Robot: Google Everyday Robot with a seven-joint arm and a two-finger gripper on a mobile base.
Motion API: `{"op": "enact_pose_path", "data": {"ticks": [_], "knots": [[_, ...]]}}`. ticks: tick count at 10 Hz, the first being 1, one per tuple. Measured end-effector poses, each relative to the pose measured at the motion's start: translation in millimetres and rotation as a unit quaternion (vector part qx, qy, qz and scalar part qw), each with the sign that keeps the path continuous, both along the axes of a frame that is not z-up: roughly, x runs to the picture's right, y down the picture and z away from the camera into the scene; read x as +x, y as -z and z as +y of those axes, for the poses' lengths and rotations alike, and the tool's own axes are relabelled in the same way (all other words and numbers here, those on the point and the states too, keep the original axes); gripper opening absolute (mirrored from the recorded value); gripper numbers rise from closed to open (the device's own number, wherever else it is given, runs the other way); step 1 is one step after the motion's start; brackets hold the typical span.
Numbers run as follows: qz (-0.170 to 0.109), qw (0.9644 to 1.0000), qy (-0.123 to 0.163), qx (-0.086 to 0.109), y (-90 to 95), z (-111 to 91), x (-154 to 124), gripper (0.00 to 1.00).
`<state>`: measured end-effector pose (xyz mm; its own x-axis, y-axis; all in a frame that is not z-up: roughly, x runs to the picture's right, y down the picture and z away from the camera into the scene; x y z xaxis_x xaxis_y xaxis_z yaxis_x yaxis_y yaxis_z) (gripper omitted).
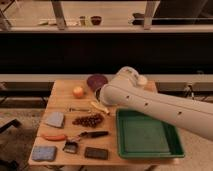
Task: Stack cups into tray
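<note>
The large green tray (148,133) sits empty at the front right of the wooden table (62,102). A white cup shows at the far right of the table, partly hidden behind my arm. My white arm (150,102) reaches in from the right, above the tray's far edge, towards the middle of the table. My gripper (99,93) shows only as a dark tip at the arm's end, just in front of the purple bowl (96,80) and mostly hidden by the arm.
On the table are an orange fruit (78,91), a banana (99,106), grapes (90,120), a grey-blue sponge (54,119), a carrot (53,136), a blue sponge (44,152), a black-handled tool (93,134) and a black block (96,153). A dark counter runs behind.
</note>
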<state>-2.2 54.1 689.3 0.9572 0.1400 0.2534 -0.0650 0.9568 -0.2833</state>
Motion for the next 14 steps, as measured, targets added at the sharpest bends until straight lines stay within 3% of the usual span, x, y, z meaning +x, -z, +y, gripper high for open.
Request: {"op": "enact_pose_path", "data": {"ticks": [4,7,12,14], "knots": [[0.004,0.9995,-0.028,-0.011,11.7,25.0,34.0,0.00],[0.006,0.9983,-0.053,-0.021,-1.1,18.2,49.2,0.00],[0.011,0.9950,-0.091,-0.037,8.6,47.9,89.9,0.00],[0.013,0.9934,-0.106,-0.041,2.8,45.3,97.5,0.00]]}}
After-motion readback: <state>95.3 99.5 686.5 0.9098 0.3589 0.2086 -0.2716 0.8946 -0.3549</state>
